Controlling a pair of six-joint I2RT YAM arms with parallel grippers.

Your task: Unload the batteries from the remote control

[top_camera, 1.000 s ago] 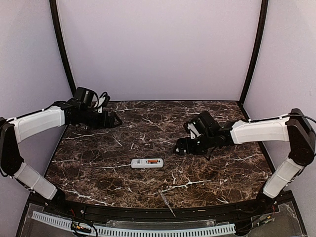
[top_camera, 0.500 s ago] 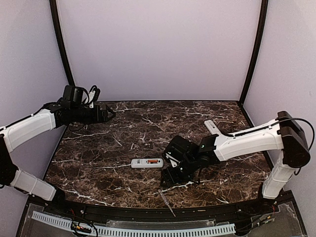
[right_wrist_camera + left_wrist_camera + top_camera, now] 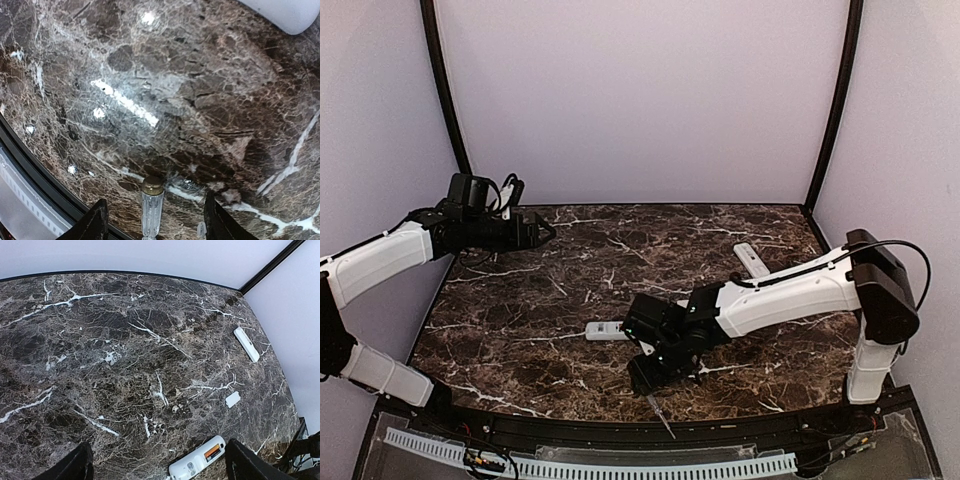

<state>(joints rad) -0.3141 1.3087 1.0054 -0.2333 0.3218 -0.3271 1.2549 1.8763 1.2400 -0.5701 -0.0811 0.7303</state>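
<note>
The white remote [image 3: 603, 330] lies near the table's middle, its right end hidden under my right arm. In the left wrist view the remote [image 3: 196, 466] lies with its compartment open, and an orange battery [image 3: 212, 452] sits in it. My left gripper [image 3: 542, 232] is open and empty, high over the far left, well apart from the remote. My right gripper [image 3: 646, 376] is open, low over the near edge in front of the remote. In the right wrist view a clear-handled tool [image 3: 151, 209] with a brass cap lies between its fingers [image 3: 94, 224], untouched.
The tool's thin grey shaft [image 3: 659, 413] lies by the front edge. A second white remote [image 3: 751, 259] lies at the right; it also shows in the left wrist view [image 3: 247, 344]. A small white cover [image 3: 232, 399] lies beyond the open remote. The black rail [image 3: 35, 175] runs along the edge.
My right arm has swung from the middle right down and left to hover over the tool at the front edge. My left arm drew back a little to the left, then stayed.
</note>
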